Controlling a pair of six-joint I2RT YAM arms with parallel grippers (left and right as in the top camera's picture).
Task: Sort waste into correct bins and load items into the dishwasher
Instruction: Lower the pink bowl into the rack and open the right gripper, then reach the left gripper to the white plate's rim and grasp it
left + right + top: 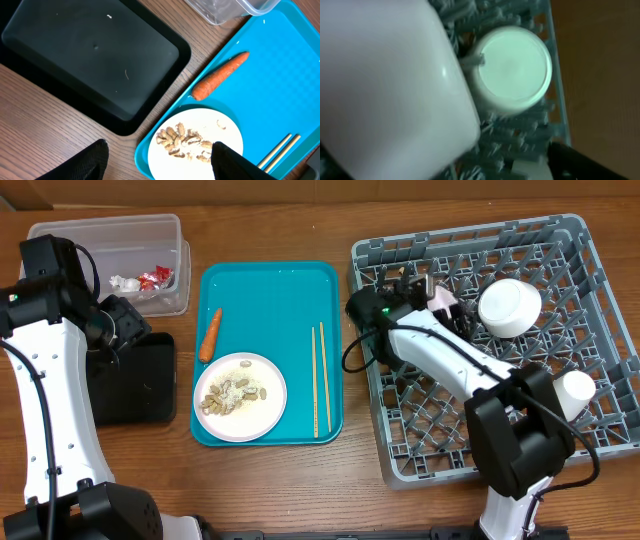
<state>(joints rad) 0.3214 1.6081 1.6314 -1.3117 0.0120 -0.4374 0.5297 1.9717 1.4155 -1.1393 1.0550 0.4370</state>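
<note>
Bowl (385,85) blurs over right gripper (432,292), cannot tell its jaws; left gripper (160,147) jaws spread

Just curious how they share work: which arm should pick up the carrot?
Left. The left end effector, open, hovers close to the carrot and black bin; the right end effector is across the tray, inside the rack.

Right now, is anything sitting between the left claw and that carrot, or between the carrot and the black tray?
Nothing visible covers the carrot; the open left claw hangs over the black tray. Towards the black tray, only the teal tray's raised rim lies between.
</note>
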